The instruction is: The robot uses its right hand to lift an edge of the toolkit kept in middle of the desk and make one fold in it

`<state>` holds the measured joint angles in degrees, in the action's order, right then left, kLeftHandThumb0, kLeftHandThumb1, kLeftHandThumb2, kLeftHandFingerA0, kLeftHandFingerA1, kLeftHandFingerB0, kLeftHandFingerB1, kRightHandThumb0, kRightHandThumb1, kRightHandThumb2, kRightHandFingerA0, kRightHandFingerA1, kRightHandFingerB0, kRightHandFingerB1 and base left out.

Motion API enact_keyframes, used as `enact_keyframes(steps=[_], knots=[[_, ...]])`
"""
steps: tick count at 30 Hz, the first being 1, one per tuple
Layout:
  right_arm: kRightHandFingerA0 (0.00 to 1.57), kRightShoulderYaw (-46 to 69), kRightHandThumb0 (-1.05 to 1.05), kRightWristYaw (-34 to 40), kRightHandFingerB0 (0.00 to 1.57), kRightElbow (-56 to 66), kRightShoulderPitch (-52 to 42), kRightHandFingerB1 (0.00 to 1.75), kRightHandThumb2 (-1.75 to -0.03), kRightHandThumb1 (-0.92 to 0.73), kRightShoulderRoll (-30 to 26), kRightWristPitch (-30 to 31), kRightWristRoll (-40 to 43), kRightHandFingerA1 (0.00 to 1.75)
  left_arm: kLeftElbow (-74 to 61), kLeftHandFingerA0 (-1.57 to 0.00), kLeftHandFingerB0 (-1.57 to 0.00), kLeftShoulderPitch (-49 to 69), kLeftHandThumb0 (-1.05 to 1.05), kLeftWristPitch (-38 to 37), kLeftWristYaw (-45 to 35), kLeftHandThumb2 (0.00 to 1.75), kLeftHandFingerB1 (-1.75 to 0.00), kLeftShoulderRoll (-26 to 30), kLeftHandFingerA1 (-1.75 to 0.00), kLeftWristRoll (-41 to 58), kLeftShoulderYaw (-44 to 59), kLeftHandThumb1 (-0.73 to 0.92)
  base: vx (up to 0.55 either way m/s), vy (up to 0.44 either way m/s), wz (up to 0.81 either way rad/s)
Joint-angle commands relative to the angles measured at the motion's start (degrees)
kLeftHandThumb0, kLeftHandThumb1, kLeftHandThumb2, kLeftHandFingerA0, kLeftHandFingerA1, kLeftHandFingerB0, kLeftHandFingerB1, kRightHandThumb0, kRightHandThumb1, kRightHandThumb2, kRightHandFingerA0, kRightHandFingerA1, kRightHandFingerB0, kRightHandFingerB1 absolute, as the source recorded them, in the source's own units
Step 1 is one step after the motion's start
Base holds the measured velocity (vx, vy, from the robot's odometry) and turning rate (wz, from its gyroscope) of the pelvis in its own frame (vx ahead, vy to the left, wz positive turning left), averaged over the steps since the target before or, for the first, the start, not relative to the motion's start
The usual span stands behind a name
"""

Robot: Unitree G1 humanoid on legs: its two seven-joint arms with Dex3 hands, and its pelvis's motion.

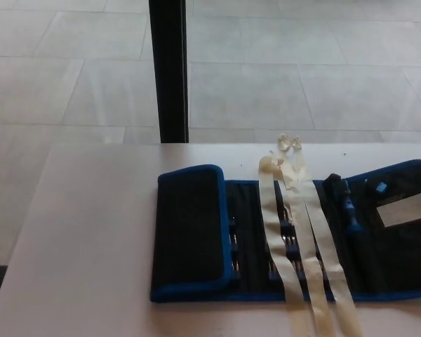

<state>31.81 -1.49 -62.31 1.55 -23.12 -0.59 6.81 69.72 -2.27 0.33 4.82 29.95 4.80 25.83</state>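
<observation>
Neither of the robot's hands shows in our view, so we cannot tell whether their fingers are apart or together. We see the toolkit lying on the white desk, a black cloth roll edged in blue, with its left flap folded over onto the middle part. Three pale ribbons trail across it toward the near edge. On the right panel sits a grey label; its writing looks too blurred for us to read. A black post stands behind the desk.
</observation>
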Motion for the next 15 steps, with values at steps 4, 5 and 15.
enact_keyframes(steps=[4, 5, 15], knots=[[1.15, 15.3, -0.55, 5.8, 0.74, 2.1, 3.9, 1.01, -0.61, -0.58, -6.9, 6.2, 13.3, 1.56, 2.9, -0.73, -0.62, -0.7, -0.47, 0.0, 2.4, 0.54, -0.59, 2.5, -0.75, 3.4, 3.5, 0.47, 0.0, 0.0, 0.0], [0.91, 17.6, -0.55, 8.0, 0.66, 1.4, 5.3, 0.94, -0.59, -0.6, -8.0, 7.7, 14.7, 1.34, 3.0, -0.72, -0.61, -0.6, -0.47, -0.1, 2.3, 0.54, -0.58, 2.6, -0.74, 3.1, 3.4, 0.48, 0.0, 0.0, 0.0], [1.32, 26.5, -0.7, 7.7, 0.37, -1.1, 14.7, 0.78, -0.9, -0.62, -17.4, 10.0, 18.9, 1.5, 3.0, -0.75, -0.67, -0.1, -0.48, -0.5, 2.1, 0.54, -0.57, 2.5, -0.73, 3.0, 3.6, 0.48, 0.0, 0.0, 0.0]])
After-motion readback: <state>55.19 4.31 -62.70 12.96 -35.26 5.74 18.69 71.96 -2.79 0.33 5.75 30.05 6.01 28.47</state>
